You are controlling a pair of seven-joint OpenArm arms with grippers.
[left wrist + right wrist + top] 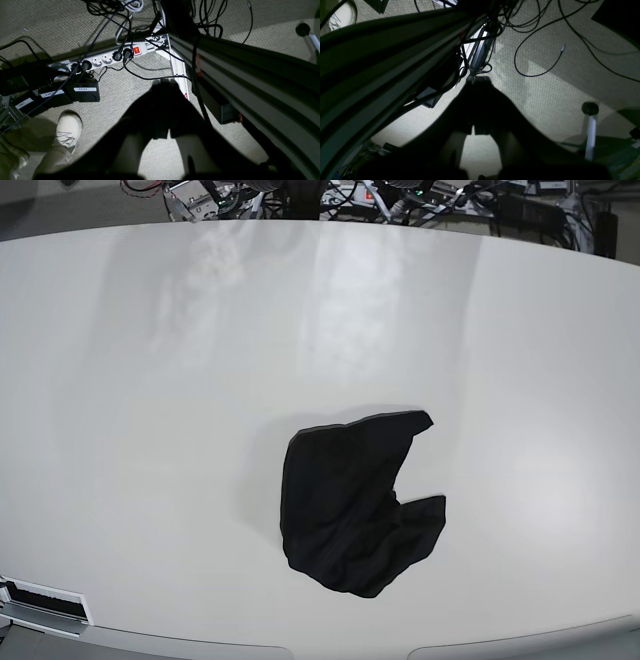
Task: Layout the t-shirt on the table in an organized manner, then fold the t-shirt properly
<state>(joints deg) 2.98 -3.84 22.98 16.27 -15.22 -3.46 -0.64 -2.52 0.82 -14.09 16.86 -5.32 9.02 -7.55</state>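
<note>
Hanging below table level over carpet, the left gripper (165, 83) and right gripper (478, 80) both have their jaws pressed together, apparently holding nothing, though they show only as dark silhouettes. A power strip (105, 58) lies beyond the left one. The t-shirt (355, 500) lies crumpled on the table (150, 430), near its front edge, slightly right of centre.

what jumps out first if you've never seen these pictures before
The crumpled black t-shirt stands out, alone on the wide glossy white table, a little right of centre and near the front edge. Neither arm is over the table: both wrist views look down at carpet, where a power strip with a glowing red switch lies among tangled cables.
</note>
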